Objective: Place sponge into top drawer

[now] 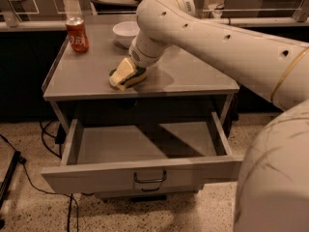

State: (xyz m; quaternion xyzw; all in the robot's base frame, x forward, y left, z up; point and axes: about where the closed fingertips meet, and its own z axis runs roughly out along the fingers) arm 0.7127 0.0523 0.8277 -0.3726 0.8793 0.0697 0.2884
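open fingers (138,71) are at the tilted sponge (123,74) on the tabletop (82,76) above the open top drawer (145,170).

Single arm (231,47) came in from the right of the gripper, a thick white link sloping up to a rounded joint (164,11) above and just behind it. From that joint the wrist (144,52) bent steeply down and left. Gripper (134,73) sat at the wrist's low end, mostly hidden under it, right at the sponge (123,74). Robot's white body shell (275,178) bulked well below and right of the gripper.
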